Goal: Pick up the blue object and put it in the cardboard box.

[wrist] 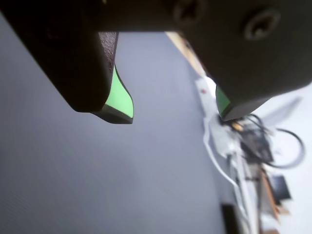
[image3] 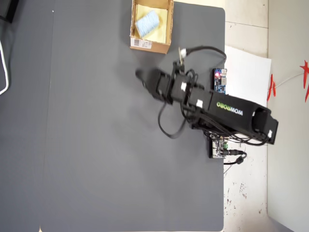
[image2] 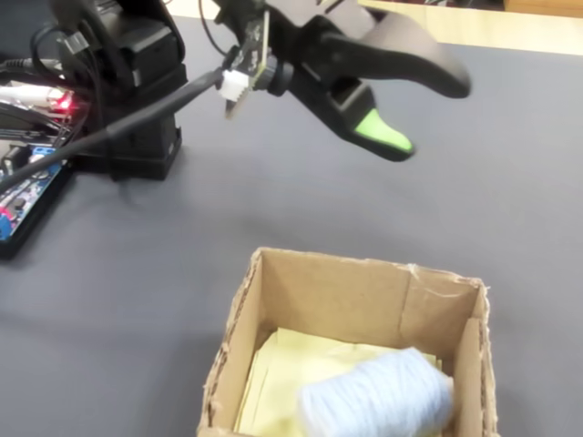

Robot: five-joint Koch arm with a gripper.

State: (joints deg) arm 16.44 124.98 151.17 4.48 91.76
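The small pale-blue fuzzy yarn-like roll (image2: 378, 396) lies inside the small tan cardboard box (image2: 332, 296), resting on the pale yellow lining and close against the box's right wall in the fixed view. The black gripper (image2: 428, 114) with green-padded fingertips (wrist: 121, 100) hangs in the air above the dark grey bench (image2: 182, 264), well clear of the box; its jaws are spread apart with nothing between them. In the overhead view the box (image3: 166, 29) sits beyond the gripper (image3: 140, 76).

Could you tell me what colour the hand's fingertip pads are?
Bright green pads, clearest in the wrist view.
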